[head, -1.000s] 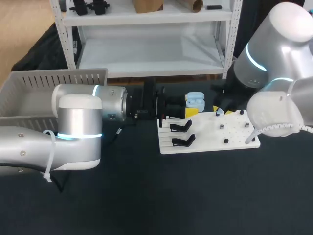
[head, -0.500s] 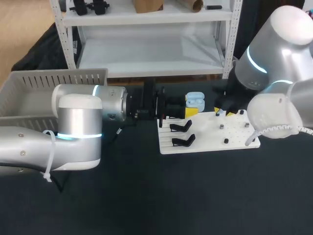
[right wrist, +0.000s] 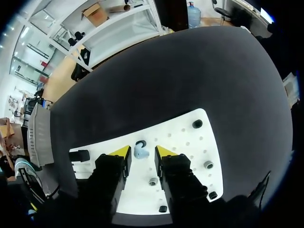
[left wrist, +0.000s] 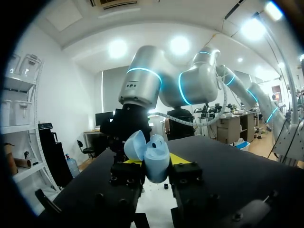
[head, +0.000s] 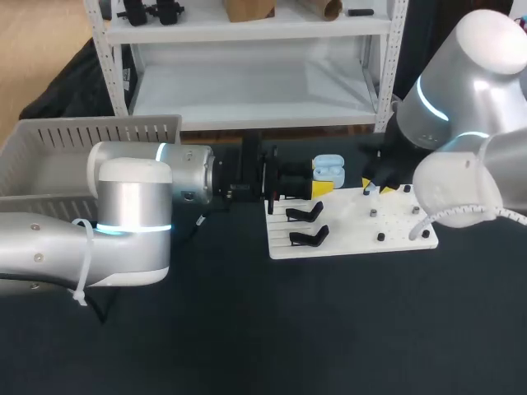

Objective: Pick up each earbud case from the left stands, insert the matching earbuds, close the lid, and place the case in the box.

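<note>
your left claw (left wrist: 156,161) is clamped on the pale blue earbud case (left wrist: 153,152), lid flipped open, up by the far left corner of the white board (head: 350,232). your right claw (right wrist: 142,153) hangs over that board with fingers parted, a blue earbud (right wrist: 139,151) between the tips. probably not touching, hard to say.
</note>
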Controlling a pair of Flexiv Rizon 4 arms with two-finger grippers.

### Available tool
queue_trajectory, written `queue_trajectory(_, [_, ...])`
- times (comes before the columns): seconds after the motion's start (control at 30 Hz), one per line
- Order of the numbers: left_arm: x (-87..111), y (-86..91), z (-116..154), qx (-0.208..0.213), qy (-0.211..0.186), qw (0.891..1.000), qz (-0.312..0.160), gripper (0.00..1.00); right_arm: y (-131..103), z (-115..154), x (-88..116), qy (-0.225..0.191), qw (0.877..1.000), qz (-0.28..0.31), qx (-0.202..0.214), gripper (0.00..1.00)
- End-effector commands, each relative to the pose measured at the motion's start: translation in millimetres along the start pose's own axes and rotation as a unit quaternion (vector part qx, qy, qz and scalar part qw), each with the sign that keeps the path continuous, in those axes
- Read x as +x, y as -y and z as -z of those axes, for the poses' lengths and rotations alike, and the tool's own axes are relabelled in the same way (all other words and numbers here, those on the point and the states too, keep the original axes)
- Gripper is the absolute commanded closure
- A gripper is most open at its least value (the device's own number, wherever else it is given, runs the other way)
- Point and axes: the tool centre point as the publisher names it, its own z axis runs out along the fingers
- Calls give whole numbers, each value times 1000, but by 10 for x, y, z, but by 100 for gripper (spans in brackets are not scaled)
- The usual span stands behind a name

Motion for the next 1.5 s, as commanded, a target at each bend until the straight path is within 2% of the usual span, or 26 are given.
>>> queue_trajectory(0.03, [13, -4, 0, 0, 2, 1000, -1, 100, -2, -20, -13, -4, 1000, 1, 1, 69])
queue_trajectory(0.33, [13, -4, 0, 0, 2, 1000, -1, 100, 11, -40, -27, -12, 1000, -3, 0, 68])
queue_trajectory(0.53, [13, -4, 0, 0, 2, 1000, -1, 100, 10, -49, -24, -16, 1000, -2, 1, 69])
queue_trajectory(0.63, [13, -4, 0, 0, 2, 1000, -1, 100, 7, -54, -21, -18, 1000, -1, 1, 73])
queue_trajectory(0.83, [13, -4, 0, 0, 2, 1000, -1, 100, -7, -73, -7, -22, 1000, 1, 2, 73])
queue_trajectory(0.9, [13, -4, 0, 0, 2, 1000, -1, 100, -9, -73, -4, -22, 1000, 2, 2, 76])
queue_trajectory(1.0, [13, -4, 0, 0, 2, 1000, -1, 100, -11, -72, -2, -21, 1000, 3, 3, 99])
queue_trajectory(1.3, [13, -4, 0, 0, 2, 1000, -1, 100, 28, -31, 13, -21, 1000, 4, 7, 100])
queue_trajectory(1.5, [13, -4, 0, 0, 2, 1000, -1, 100, 54, 88, 5, -14, 1000, 1, 4, 100])
